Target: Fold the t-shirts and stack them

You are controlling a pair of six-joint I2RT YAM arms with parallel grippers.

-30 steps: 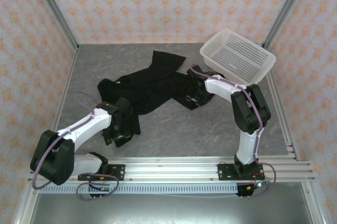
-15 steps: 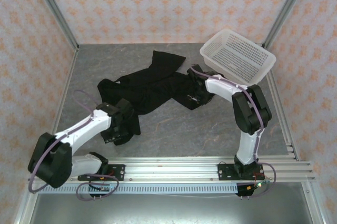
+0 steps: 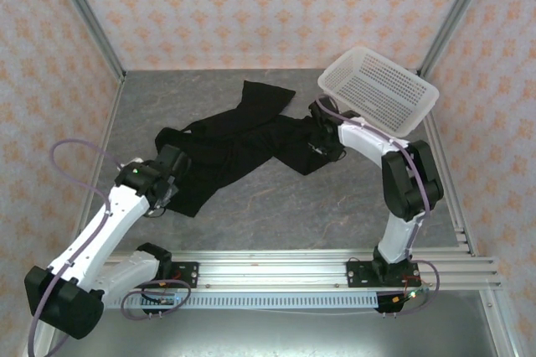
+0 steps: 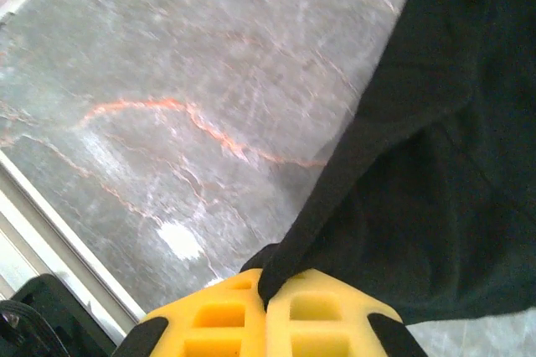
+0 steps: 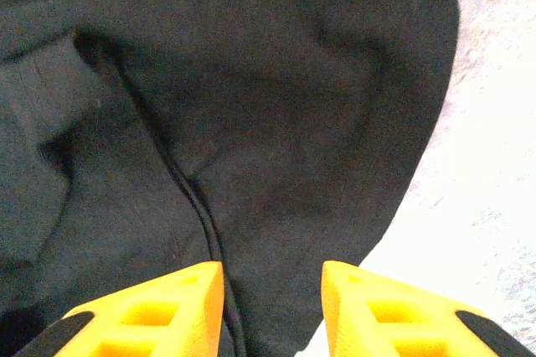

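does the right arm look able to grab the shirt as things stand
Probably yes: the right claw hangs open over the shirt, with nothing between them.

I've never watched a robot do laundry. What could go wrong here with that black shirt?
The left gripper pinches just a thin edge of the t-shirt, so the cloth might slip free. The right gripper, open over bunched folds, could grab several layers. Its arm may nudge the nearby basket.
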